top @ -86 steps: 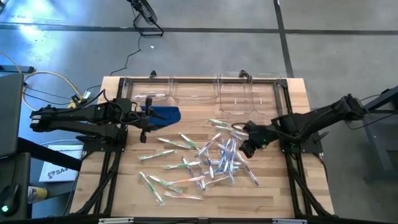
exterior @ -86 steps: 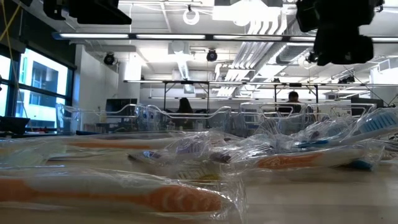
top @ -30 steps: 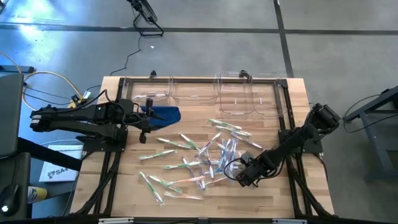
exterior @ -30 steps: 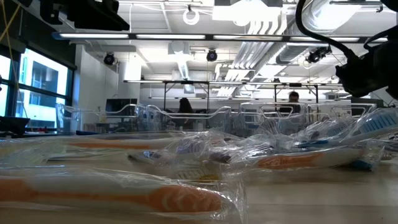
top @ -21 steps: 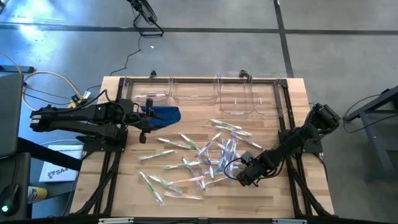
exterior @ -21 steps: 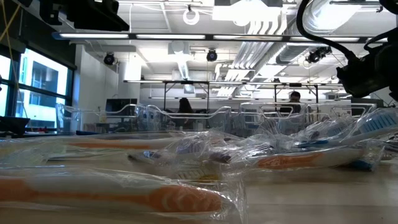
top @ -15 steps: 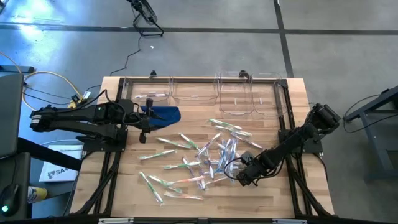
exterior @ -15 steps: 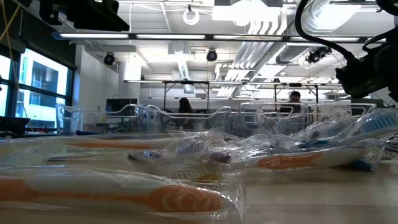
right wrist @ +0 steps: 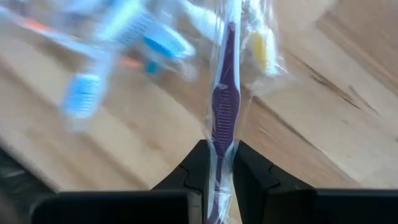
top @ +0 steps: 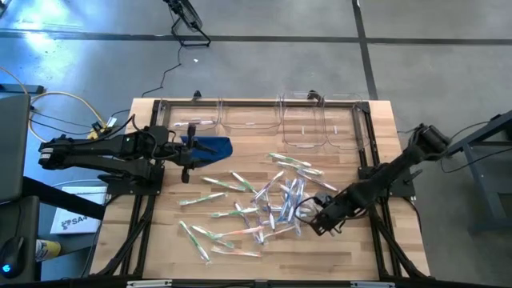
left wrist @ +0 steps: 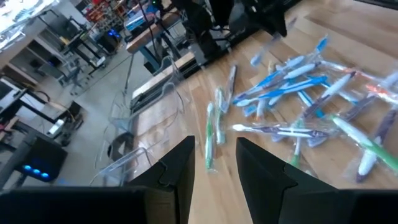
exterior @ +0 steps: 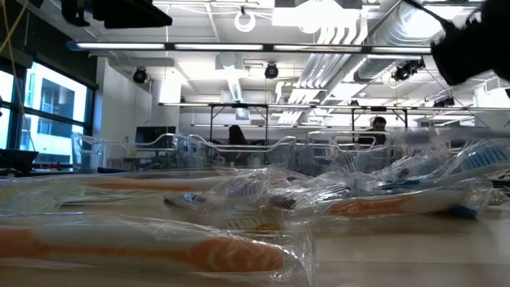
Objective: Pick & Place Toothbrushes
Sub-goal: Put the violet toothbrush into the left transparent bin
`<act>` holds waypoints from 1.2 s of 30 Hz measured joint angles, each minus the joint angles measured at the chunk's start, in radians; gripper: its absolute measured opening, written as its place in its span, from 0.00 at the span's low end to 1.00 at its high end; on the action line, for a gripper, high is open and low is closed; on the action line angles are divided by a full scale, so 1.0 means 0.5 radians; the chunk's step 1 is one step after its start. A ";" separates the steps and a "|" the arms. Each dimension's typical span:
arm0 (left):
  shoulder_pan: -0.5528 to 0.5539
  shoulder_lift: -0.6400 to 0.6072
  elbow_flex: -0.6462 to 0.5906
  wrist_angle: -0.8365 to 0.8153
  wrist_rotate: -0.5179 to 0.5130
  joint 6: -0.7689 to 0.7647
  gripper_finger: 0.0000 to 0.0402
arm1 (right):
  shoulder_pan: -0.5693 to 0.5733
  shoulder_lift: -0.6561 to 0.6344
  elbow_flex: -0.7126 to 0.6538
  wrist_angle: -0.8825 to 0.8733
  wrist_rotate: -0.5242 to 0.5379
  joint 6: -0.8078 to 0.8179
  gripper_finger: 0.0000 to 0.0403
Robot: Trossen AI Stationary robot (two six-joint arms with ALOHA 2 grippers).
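One purple toothbrush [right wrist: 221, 102], sealed in a clear wrapper, sits pinched between the fingers of the right gripper [top: 320, 224], clamped on its handle near the tail with the bristle end pointing away from the wrist. That gripper is at the right edge of the scattered toothbrushes [top: 264, 206], which lie in a loose heap across the middle of the wooden table [top: 352, 256], touching and overlapping one another. By the look of it, the step in hand is lifting this one brush clear of the heap, and doing it well probably means rising straight up before travelling, since the crinkled wrappers of neighbouring brushes lie just beside the held one and could snag and drag along. The grip is narrow and far from the brush's middle, so a slow carry would likely keep it from swinging or slipping. Open room lies to the right of the heap and toward the near table edge, where bare wood shows; the clear bins [top: 308, 128] stand along the far edge, well apart from the heap. The left gripper [top: 184, 164] waits near a blue cloth [top: 210, 146] at the left, its fingers [left wrist: 177, 171] parted with nothing between them.
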State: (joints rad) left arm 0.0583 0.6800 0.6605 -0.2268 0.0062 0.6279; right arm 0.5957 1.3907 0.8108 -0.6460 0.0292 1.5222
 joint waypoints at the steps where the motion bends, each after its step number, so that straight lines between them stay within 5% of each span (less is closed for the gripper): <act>1: 0.001 0.000 0.000 0.001 -0.004 0.003 0.28 | -0.008 -0.057 0.000 -0.015 0.037 -0.033 0.10; 10: 0.000 0.022 0.000 0.291 -0.046 -0.286 0.28 | -0.280 -0.490 0.005 -0.026 0.497 -0.602 0.10; 17: 0.095 0.023 0.000 0.306 -0.432 -0.391 0.28 | -0.591 -0.571 0.005 0.258 0.619 -1.276 0.10; 28: 0.607 0.148 0.000 0.214 -0.031 -0.662 0.28 | -0.912 -0.513 0.006 0.680 0.580 -1.967 0.10; 36: 0.738 0.341 0.000 0.219 0.127 -0.743 0.28 | -1.046 -0.422 0.008 0.847 0.579 -2.170 0.10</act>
State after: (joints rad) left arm 0.4274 0.8503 0.6605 -0.1174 0.0698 0.2564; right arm 0.0728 1.1797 0.8148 -0.2226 0.3188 0.4373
